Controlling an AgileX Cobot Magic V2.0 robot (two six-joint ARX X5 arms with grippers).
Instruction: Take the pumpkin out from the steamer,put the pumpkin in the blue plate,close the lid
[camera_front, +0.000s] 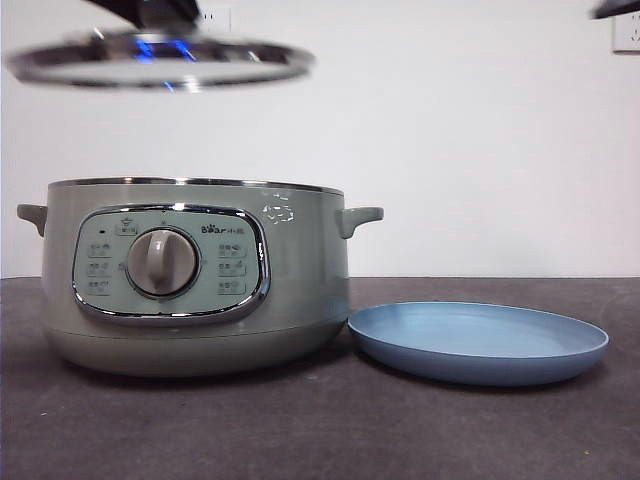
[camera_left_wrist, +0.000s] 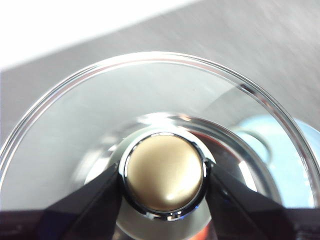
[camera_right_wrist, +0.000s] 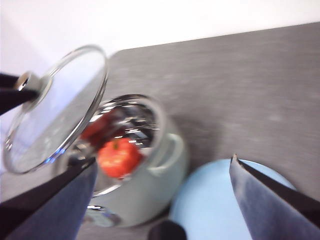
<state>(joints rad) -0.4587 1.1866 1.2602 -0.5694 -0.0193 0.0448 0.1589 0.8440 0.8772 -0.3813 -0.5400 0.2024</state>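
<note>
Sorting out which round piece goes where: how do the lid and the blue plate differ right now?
The lid is clear glass with a steel rim; the blue plate is matte and opaque. The lid hangs above the steamer, held by the left gripper; the plate lies on the table, empty. Both are round.

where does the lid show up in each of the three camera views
Front view: the lid hangs at the upper left, above the steamer, held by the left gripper.
Left wrist view: it fills the picture; the jaws are shut on its knob.
Right wrist view: it is at the left, tilted, over the open steamer with the pumpkin inside.
Shared landmark: the blue plate, beside the steamer.
</note>
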